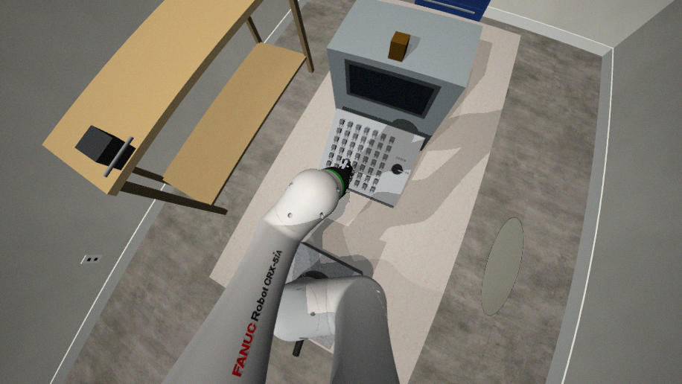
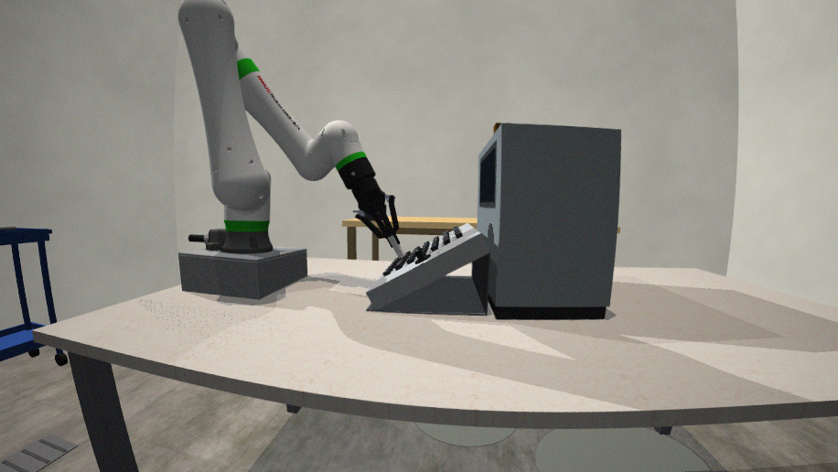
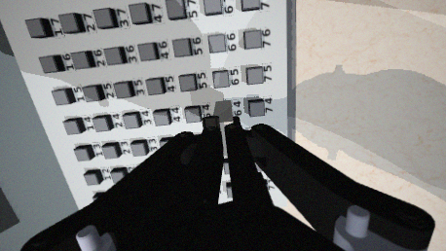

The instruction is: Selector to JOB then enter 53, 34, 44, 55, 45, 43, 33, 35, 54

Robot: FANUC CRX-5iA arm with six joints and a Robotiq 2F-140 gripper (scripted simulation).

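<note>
The grey machine (image 1: 403,56) stands on the table with a sloped keypad (image 1: 369,155) in front of its dark screen. The selector knob (image 1: 396,168) is at the keypad's right side; I cannot tell where it points. No key looks lit. My gripper (image 3: 224,113) is shut and empty. Its tips (image 2: 398,252) hang just above the keypad's left part. In the wrist view the tips sit just below key 54 (image 3: 193,114) and key 64 (image 3: 223,110). The black fingers hide the keys under them, around 53 and 63. Keys 44 (image 3: 163,117), 55 (image 3: 187,82) and 45 (image 3: 155,86) are in view.
A small brown block (image 1: 398,45) sits on top of the machine. A wooden table and bench (image 1: 157,90) with a black box (image 1: 100,146) stand to the left. A blue cart (image 2: 23,287) stands beside the table. The robot's base (image 2: 243,273) is on the table in front of the keypad.
</note>
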